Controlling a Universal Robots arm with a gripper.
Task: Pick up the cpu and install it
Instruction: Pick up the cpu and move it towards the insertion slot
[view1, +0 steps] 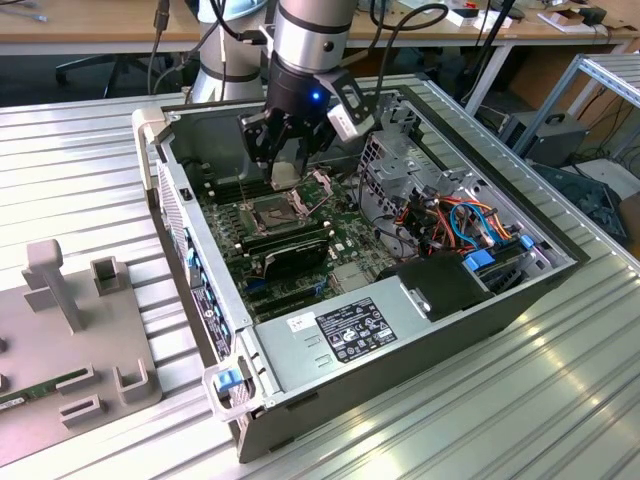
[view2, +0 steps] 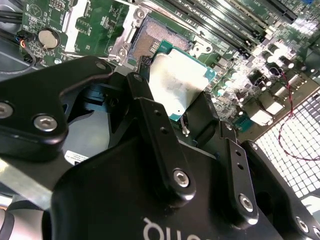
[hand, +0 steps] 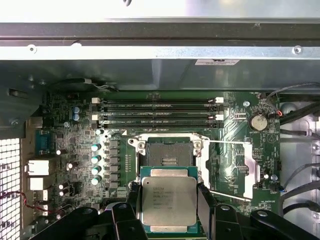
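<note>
Starting at the exterior view's left, we are passing a grey fixture block (view1: 60, 320) on the ribbed table (view1: 80, 160), then reaching the open computer case (view1: 330, 390), where the gripper (view1: 287, 160) is hanging over the motherboard (hand: 75, 150). Its two fingers (view2: 150, 120) are clamping the cpu (hand: 168, 201) by two opposite edges. The chip is hovering above the open socket (hand: 167, 152), not yet seated, with the hinged plate (hand: 230, 170) lying swung aside next to the socket. We are judging the cpu to be light, stiff and thin, slick on its metal top and fragile underneath, so the bare edges are the right place to hold it. It is lying flat, metal top facing up toward the wrist. Being square, it is showing no long axis, and its sides are running roughly parallel to the socket frame.
</note>
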